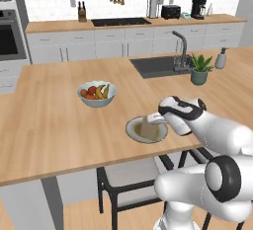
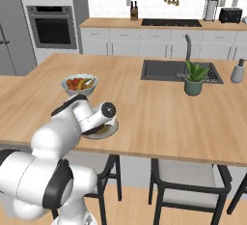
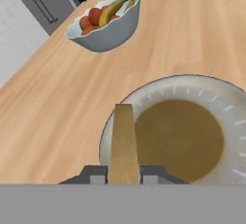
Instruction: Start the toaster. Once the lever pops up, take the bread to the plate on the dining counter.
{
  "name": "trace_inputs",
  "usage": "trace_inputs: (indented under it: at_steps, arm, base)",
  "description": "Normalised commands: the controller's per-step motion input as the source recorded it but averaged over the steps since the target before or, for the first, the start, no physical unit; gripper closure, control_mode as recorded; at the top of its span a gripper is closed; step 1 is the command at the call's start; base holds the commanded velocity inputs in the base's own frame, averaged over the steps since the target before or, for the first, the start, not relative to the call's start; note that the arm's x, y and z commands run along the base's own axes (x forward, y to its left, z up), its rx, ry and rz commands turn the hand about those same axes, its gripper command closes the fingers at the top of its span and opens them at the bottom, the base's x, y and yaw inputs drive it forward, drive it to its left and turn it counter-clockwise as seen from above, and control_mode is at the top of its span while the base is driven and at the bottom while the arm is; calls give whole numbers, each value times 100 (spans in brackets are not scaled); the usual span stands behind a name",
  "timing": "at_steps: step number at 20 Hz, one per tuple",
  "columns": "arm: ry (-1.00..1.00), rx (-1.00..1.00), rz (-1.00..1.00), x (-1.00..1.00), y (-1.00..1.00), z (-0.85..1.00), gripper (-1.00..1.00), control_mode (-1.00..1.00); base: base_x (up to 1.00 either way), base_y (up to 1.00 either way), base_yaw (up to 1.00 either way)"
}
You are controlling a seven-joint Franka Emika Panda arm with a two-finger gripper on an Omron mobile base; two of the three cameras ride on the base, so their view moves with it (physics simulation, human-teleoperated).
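On the light-wood table (image 2: 144, 108), the arm's white wrist covers most of the plate (image 2: 108, 131) near the front edge. The fruit bowl (image 2: 79, 84) sits just behind it; a potted plant (image 2: 194, 80) stands beside the sink (image 2: 164, 69).

Fruit bowl (image 1: 97, 95) on island; potted plant (image 1: 200, 69) beside sink (image 1: 157, 66).

White tiled wall (image 1: 54, 4), grey cabinets (image 1: 123, 44), black chairs (image 2: 185, 180), built-in oven (image 2: 52, 26)
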Motion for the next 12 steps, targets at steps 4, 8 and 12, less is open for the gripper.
trace_inputs:
  at_steps: [4,8,12]
  arm:
    - [0,-4,-2,37,0,-17,100,-100]
    - [0,-2,0,40,0,-17,100,-100]
    - [0,-2,0,20,0,-25,-100,-100]
  base:
    - [0,0,0]
    - [0,0,0]
    - [0,0,0]
